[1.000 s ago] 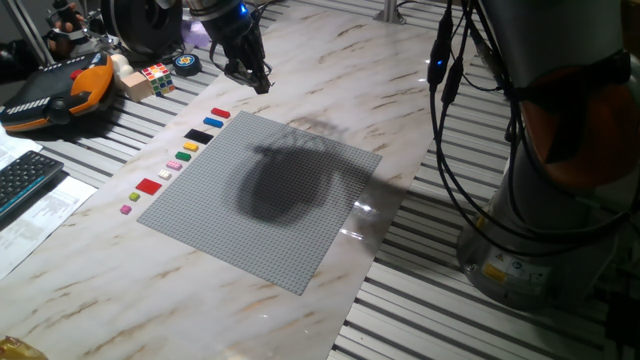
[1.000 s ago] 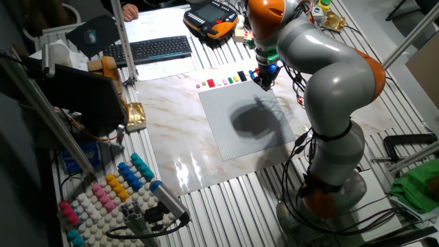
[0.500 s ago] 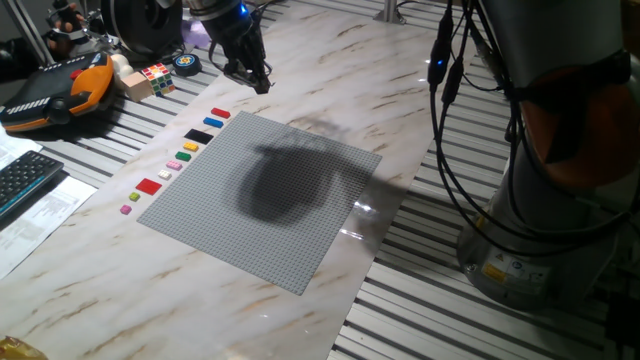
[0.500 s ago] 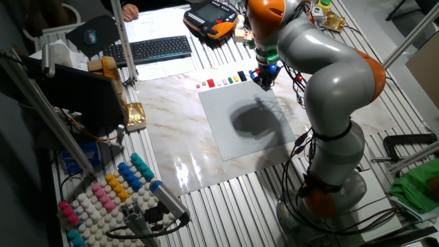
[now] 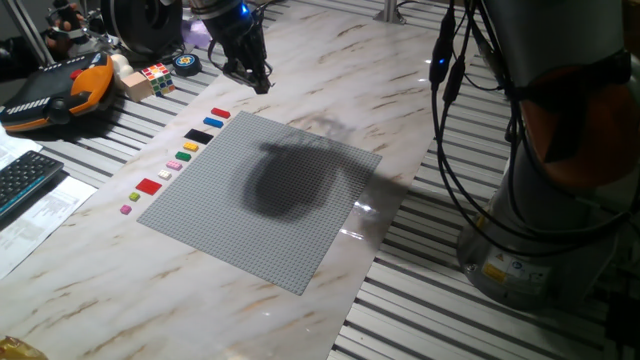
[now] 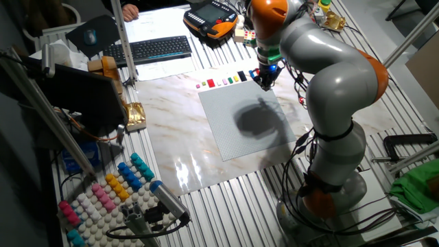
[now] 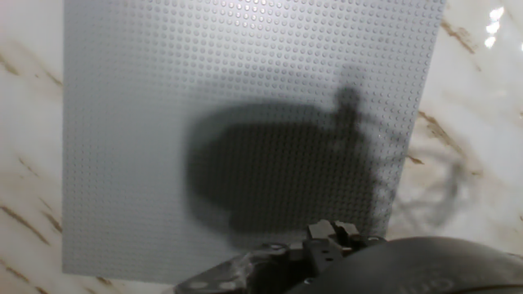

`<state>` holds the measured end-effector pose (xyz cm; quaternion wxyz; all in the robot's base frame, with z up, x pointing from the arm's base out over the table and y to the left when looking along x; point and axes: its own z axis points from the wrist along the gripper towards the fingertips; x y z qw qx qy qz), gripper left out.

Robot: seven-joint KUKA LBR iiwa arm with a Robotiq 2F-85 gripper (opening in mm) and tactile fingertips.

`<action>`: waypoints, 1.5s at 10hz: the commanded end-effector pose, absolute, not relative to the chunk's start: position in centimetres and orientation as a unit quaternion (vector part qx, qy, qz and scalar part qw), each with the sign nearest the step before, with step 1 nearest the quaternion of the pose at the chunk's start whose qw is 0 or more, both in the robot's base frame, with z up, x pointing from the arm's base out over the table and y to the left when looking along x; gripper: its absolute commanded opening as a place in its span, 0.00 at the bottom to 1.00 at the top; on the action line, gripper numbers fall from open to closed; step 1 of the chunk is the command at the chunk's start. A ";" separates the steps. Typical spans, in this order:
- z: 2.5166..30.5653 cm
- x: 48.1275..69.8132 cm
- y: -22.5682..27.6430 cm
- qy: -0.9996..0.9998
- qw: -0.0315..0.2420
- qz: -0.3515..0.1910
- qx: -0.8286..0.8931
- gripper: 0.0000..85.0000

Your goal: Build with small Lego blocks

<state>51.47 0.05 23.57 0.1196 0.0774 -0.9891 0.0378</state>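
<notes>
A row of small Lego blocks (image 5: 199,136) lies on the marble table along the left edge of the grey baseplate (image 5: 265,195): red, blue, black, yellow, green, white, another red and pink. In the other fixed view the same row of blocks (image 6: 223,81) runs along the far edge of the baseplate (image 6: 243,120). My gripper (image 5: 255,80) hangs above the table beyond the baseplate's far corner, close to the red end of the row, also seen as the gripper (image 6: 266,81). Its finger gap is too dark to read. The hand view shows the shadowed baseplate (image 7: 163,98), the marble around it and my gripper's fingers.
A multicoloured puzzle cube (image 5: 155,78), an orange teach pendant (image 5: 55,92) and a tape roll (image 5: 187,63) lie at the far left. A keyboard (image 6: 154,48) sits behind the table. Cables (image 5: 445,70) hang beside the arm's base at right. A peg tray (image 6: 103,195) stands near.
The arm's upper body and its shadow on the baseplate have shifted slightly sideways. The gripper stays near the same spot, and no block has moved.
</notes>
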 end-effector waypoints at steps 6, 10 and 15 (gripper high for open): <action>23.6 51.5 0.1 -0.992 0.104 0.056 0.047 0.01; 23.6 51.5 0.1 -0.993 0.094 0.059 0.039 0.01; 23.6 51.5 0.1 -0.993 0.091 0.065 0.032 0.01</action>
